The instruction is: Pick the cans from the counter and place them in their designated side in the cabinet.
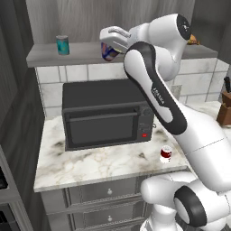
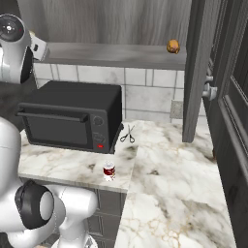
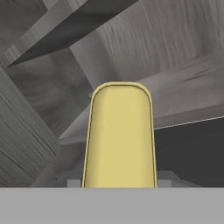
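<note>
Blue can with yellow top [image 1: 108,51] pinched tight in gripper [image 1: 109,44], held tilted just over cabinet shelf [image 1: 47,53], right of teal can [image 1: 62,45]. Could tip or roll off near edge if let go crooked. Red can [image 1: 166,154] waiting near counter [image 1: 90,164] edge, easy to knock off.

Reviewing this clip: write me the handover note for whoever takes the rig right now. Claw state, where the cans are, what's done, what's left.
Claw: shut on the yellow-topped can, held at shelf height in front of the cabinet shelf, not yet set down.
Red can: upright on the counter, near its front edge, right of the microwave.
Teal can stands at the shelf's left; brown food item at its right.
Done: first can lifted.
Left: place it, then fetch the red can.
</note>
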